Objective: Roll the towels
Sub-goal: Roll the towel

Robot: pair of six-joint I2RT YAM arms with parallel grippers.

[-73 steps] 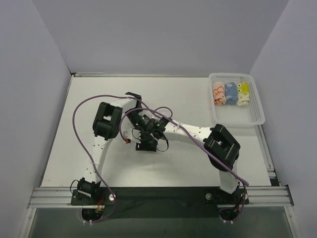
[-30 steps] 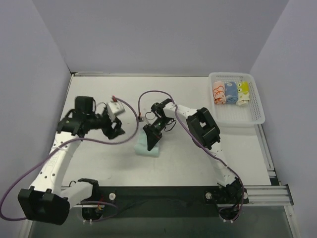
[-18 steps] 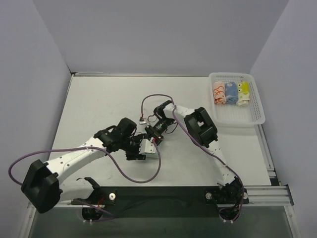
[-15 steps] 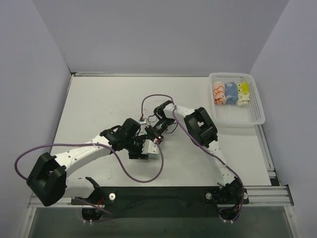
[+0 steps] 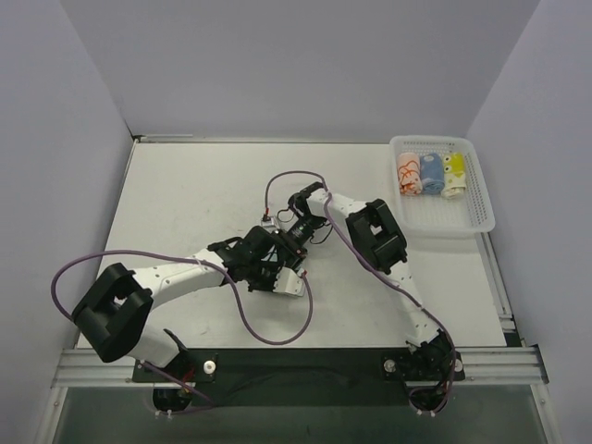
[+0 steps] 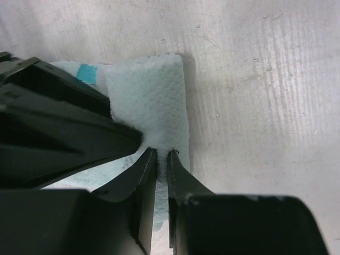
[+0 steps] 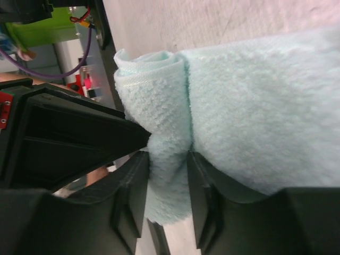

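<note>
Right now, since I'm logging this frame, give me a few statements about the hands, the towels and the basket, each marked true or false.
1. The right hand clamps a rolled part of the mint-green towel. True.
2. The left hand is wide open and clear of that towel. False: it pinches the towel's edge.
3. The white basket holds three rolled towels. True.
4. The blue towel lies on the table outside the basket. False: it sits in the basket, between the white-and-orange towel and the yellow towel.
</note>
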